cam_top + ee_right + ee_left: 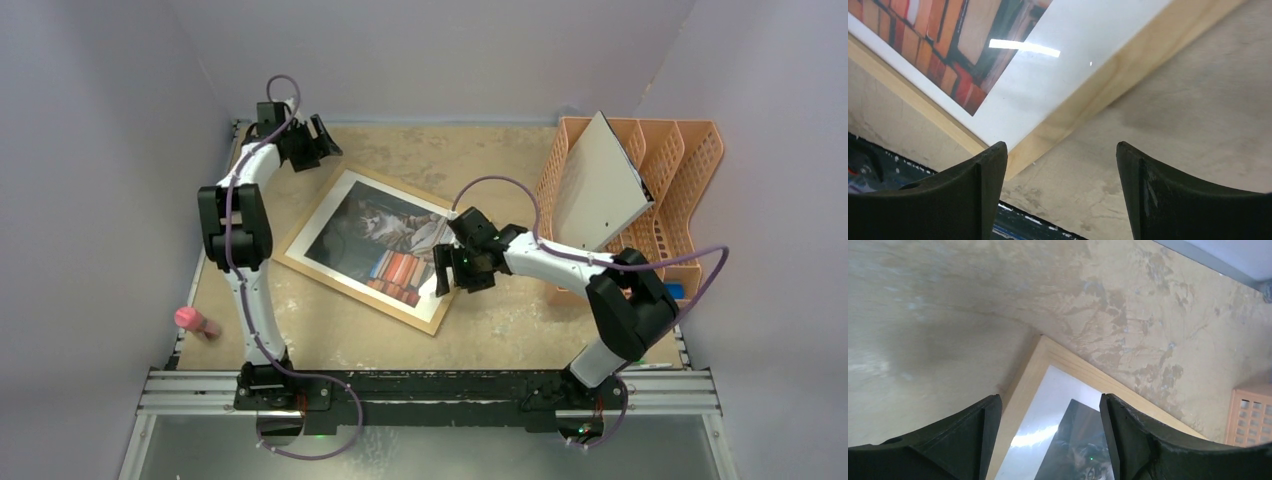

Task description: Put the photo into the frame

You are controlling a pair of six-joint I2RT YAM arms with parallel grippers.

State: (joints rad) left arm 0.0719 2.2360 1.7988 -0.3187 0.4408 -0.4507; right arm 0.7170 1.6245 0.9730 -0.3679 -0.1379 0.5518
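Lying in frame (300,262), photo (372,238), fingers (441,272) flanking

Right tool (444,262) covers frame (400,312) right edge; pink object (196,321) too small to identify.

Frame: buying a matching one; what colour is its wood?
The frame is pale natural wood; right wrist view shows it best.

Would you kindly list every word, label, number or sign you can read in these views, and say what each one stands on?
No text can be read in any view.
photo: the book spines show only coloured bands; any lettering is too small to read.
frame, orange file rack, grey-white board: no writing visible.
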